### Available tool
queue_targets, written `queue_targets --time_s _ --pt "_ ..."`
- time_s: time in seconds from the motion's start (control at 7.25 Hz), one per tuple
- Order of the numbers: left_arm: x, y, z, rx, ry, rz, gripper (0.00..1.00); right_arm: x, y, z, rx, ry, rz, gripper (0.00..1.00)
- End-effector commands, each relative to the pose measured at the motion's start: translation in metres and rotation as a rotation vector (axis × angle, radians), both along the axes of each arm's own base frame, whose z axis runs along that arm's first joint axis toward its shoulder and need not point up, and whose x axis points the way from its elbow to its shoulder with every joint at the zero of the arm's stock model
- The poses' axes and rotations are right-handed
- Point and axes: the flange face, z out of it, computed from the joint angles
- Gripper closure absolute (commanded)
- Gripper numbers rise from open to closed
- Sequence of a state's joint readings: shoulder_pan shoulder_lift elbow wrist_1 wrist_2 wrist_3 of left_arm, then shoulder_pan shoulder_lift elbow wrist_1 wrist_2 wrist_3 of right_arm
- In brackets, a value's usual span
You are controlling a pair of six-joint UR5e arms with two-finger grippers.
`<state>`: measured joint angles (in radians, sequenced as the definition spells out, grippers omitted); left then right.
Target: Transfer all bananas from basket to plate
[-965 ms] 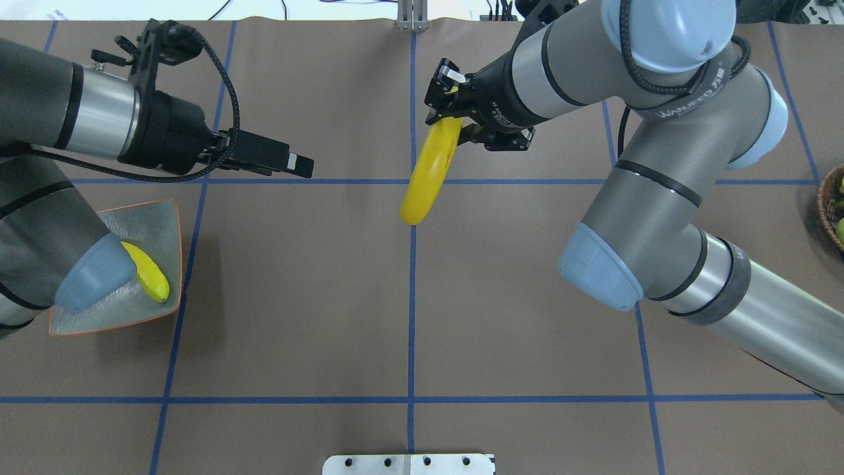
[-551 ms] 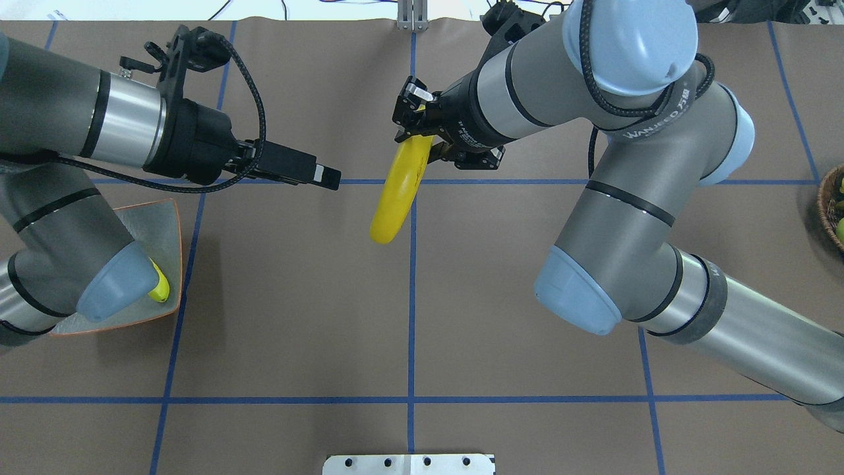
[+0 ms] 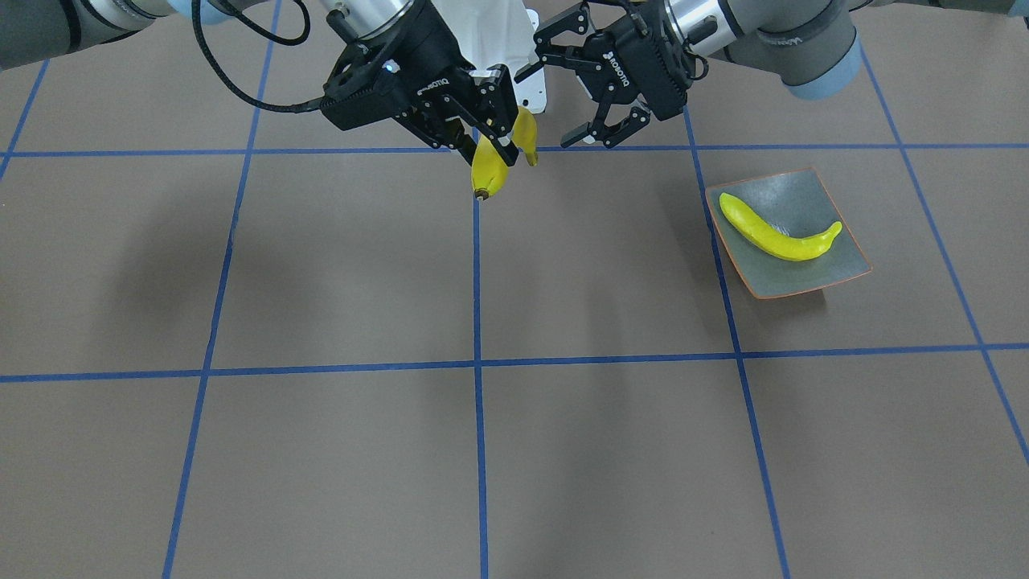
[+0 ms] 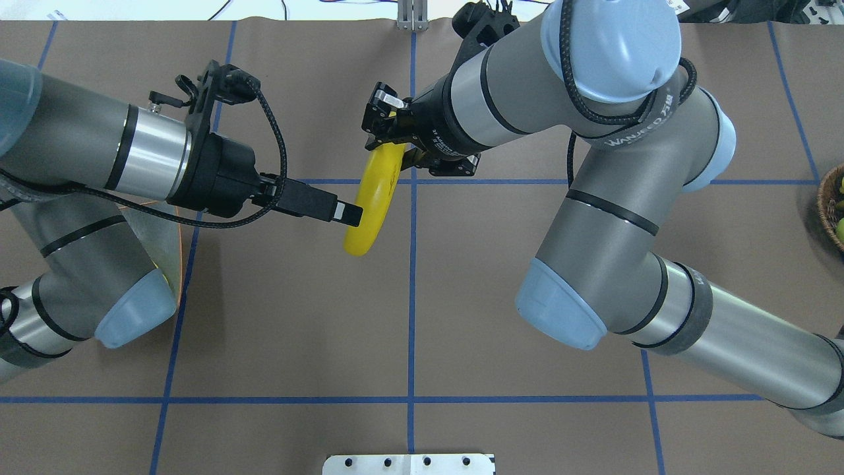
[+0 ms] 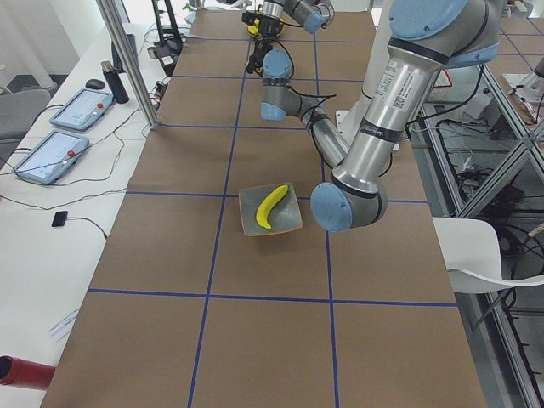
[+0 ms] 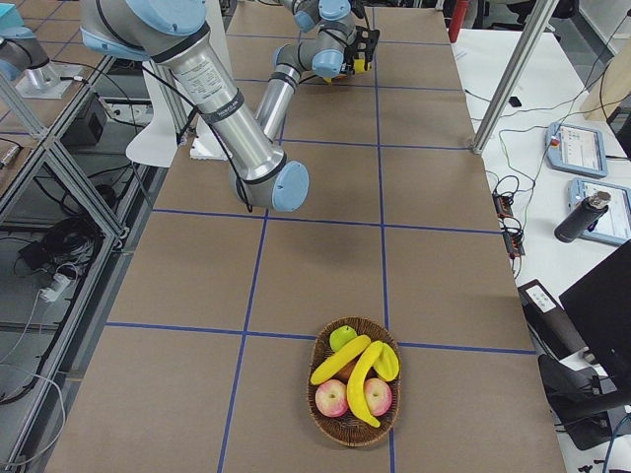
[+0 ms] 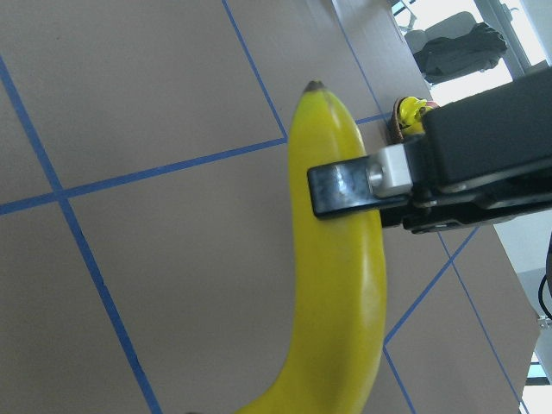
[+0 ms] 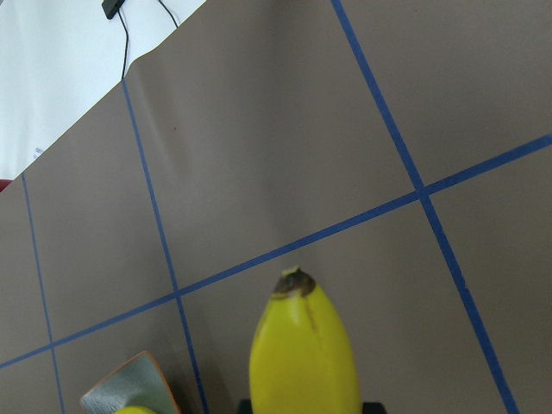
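Yellow glossy curved banana (image 3: 778, 233) is lying nearest you, diagonally in the square grey-green orange-rimmed plate (image 3: 836, 269). Farther back, the right gripper (image 3: 492, 138) is pinching a second yellow banana (image 3: 488, 167) by its upper end, and the left gripper (image 3: 548, 104) is hovering spread wide just beside it.
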<state>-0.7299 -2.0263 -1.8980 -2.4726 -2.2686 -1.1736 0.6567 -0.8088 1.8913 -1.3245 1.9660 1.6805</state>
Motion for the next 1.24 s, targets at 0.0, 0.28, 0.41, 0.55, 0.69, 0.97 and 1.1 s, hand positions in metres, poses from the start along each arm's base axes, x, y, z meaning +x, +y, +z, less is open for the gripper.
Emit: queue_targets --time_s 0.0,0.28,0.41,0.55,0.69,0.97,1.1 --pt "0.001 0.003 -0.002 0.015 0.017 0.006 0.00 -0.005 0.012 -0.008 0.026 -0.012 -0.024 1.00" --pt "0.003 0.006 -0.005 0.022 0.023 0.012 0.03 -0.008 0.022 -0.013 0.040 -0.022 -0.042 1.00" --pt "0.004 0.007 -0.008 0.029 0.031 0.015 0.21 -0.008 0.023 -0.015 0.050 -0.024 -0.043 1.00" --pt "0.007 0.011 -0.010 0.032 0.034 0.024 0.42 -0.008 0.024 -0.018 0.057 -0.027 -0.047 1.00" --pt "0.007 0.012 -0.010 0.034 0.037 0.026 0.69 -0.007 0.025 -0.019 0.060 -0.030 -0.047 1.00" --pt "0.006 0.013 -0.011 0.038 0.038 0.027 1.00 -0.005 0.028 -0.021 0.094 -0.077 -0.049 1.00" --pt "0.006 0.013 -0.011 0.039 0.039 0.025 1.00 -0.006 0.029 -0.021 0.116 -0.072 -0.055 0.66"
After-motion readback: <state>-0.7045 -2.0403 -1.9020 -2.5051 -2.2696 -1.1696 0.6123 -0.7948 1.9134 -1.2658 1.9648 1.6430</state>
